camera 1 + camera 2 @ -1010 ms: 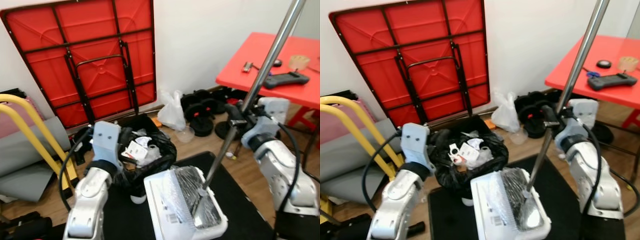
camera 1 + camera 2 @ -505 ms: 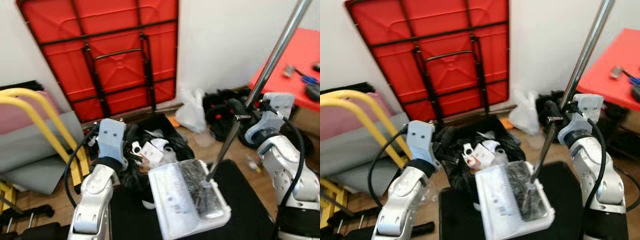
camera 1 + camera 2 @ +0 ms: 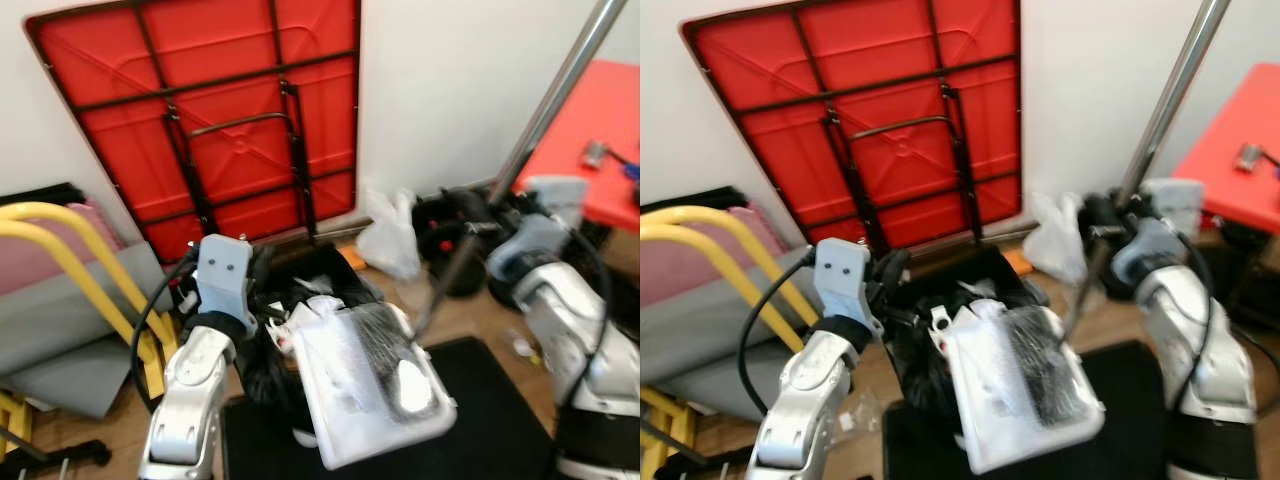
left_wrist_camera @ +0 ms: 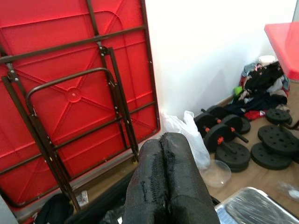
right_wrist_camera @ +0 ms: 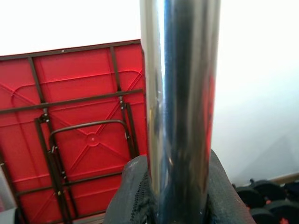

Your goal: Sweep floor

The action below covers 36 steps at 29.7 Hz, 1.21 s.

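One dustpan (image 3: 365,385) tilts at the bin (image 3: 290,330) rim, right gripper (image 3: 478,228) fingers clamped on its pole (image 3: 545,105). Left gripper (image 4: 169,179), fingers together, sits beside the bin. Tip steeper, lip inside the rim.

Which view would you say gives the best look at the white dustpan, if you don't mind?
The left eye view: the whole white dustpan shows tilted over the black bin bag, its steel handle in the right gripper. The right eye view shows much the same. The left wrist view catches one corner; the right wrist view, the handle.
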{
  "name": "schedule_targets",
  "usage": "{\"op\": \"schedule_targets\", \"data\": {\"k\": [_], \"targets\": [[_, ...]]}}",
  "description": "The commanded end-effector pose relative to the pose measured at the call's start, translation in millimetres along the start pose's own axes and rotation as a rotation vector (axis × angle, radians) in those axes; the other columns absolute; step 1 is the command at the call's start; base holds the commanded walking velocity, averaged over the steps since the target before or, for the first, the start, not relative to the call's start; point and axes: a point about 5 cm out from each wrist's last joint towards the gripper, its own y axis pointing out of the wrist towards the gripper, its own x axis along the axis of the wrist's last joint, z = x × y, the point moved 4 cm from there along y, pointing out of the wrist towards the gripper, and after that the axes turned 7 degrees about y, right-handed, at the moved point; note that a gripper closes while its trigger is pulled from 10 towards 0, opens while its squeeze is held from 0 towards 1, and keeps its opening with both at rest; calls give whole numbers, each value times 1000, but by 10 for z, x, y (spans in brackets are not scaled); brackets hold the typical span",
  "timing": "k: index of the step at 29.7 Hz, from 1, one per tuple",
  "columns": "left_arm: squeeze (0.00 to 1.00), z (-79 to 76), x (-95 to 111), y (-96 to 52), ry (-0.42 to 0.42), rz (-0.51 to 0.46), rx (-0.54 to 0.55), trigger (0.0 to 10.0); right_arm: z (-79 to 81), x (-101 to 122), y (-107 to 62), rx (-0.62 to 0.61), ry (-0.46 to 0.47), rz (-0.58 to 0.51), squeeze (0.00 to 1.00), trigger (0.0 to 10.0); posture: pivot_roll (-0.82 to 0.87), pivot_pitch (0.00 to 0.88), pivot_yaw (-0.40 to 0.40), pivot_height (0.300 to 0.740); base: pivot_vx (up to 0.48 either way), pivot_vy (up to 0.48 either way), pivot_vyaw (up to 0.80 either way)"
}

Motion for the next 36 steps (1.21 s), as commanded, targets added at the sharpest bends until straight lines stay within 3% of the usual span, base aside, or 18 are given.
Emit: {"op": "schedule_targets", "data": {"k": [1, 28, 36], "targets": [[0, 49, -38, -12, 10, 13, 18, 10000, 163, 89, 34, 61, 35, -47, 0, 10000, -142, 0, -17, 740, 326, 0, 0], [0, 27, -24, -32, 5, 14, 10, 10000, 147, 136, 65, 76, 25, -43, 0, 10000, -137, 0, -13, 740, 326, 0, 0], [0, 3, -26, -141, -2, 35, 14, 10000, 96, 242, 165, 83, -26, -56, 0, 10000, -111, 23, -21, 740, 307, 0, 794]]}}
